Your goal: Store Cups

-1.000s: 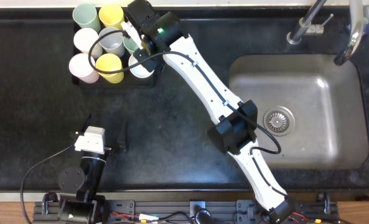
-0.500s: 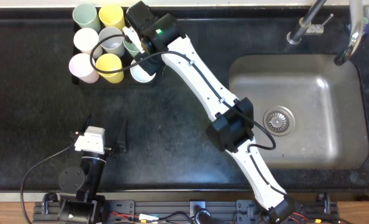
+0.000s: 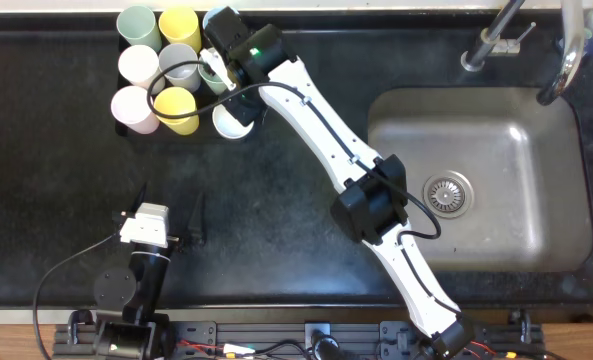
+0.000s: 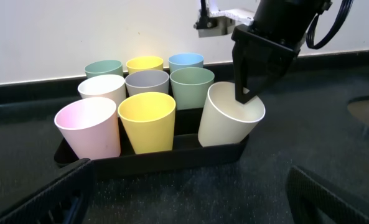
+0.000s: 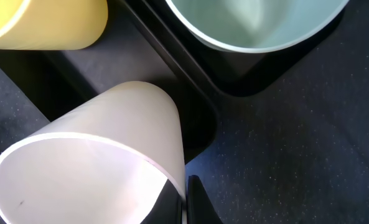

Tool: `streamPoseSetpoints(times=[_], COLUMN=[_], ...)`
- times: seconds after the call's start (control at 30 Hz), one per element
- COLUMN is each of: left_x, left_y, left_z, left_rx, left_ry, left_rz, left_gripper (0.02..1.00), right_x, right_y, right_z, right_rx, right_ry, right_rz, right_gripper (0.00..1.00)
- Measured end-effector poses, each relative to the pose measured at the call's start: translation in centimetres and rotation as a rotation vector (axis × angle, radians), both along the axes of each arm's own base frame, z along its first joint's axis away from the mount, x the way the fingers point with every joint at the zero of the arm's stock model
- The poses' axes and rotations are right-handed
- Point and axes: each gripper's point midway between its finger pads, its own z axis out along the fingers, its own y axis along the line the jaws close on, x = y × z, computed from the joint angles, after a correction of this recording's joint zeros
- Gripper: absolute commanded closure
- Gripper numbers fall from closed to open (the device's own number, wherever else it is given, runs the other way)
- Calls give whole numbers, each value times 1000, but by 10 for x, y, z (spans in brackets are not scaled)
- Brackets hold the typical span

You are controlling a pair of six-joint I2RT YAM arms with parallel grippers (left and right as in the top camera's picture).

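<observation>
A black tray (image 4: 172, 159) at the counter's back left holds several upright cups: pink (image 4: 91, 127), yellow (image 4: 148, 121), green, grey, blue and white. At its front right corner a white cup (image 3: 233, 122) (image 4: 224, 121) (image 5: 109, 162) leans outward over the tray's edge. My right gripper (image 3: 224, 92) (image 4: 246, 93) (image 5: 184, 205) is shut on that cup's rim, with one finger inside the mouth. My left gripper (image 3: 169, 205) (image 4: 190, 186) rests open near the counter's front, facing the tray with nothing between its fingers.
A steel sink (image 3: 476, 180) with a faucet (image 3: 496, 40) takes up the right side. The right arm stretches diagonally across the dark counter (image 3: 276, 220) from the front right to the tray. A wall stands right behind the tray.
The right gripper has shifted slightly toward the counter's front. The white cup has tipped further, its mouth swinging out toward the counter's front.
</observation>
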Motion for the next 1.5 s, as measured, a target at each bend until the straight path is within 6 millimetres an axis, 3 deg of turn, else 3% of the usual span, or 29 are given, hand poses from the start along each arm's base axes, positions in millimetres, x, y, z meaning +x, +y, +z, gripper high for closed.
streamPoseSetpoints(times=[0.07,0.1,0.17,0.2,0.3,0.8,0.93,1.1,1.2,1.33,1.43,1.5], left_x=[0,0,0,0,0,0,0,0,0,0,0,0], left_y=[0,0,0,0,0,0,0,0,0,0,0,0], left_z=[0,0,0,0,0,0,0,0,0,0,0,0], left_rx=[0,0,0,0,0,0,0,0,0,0,0,0], left_ry=[0,0,0,0,0,0,0,0,0,0,0,0], left_rz=[0,0,0,0,0,0,0,0,0,0,0,0], left_gripper=[20,20,20,20,20,20,20,20,20,20,23,20], right_x=[0,0,0,0,2,19,34,53,53,52,41,16], right_y=[0,0,0,0,0,-12,-19,-36,-68,-144,-230,-280], right_z=[0,0,0,0,0,3,26,79,115,179,238,262], right_rx=[1,1,2,2,8,-8,14,79,82,85,101,94], right_ry=[2,2,3,3,-1,-46,-112,-221,-253,-331,-417,-436], right_rz=[-1,-2,-1,-3,-6,-68,-118,-184,-241,-375,-536,-632], right_gripper=[956,825,411,257,3,3,3,3,3,5,3,5])
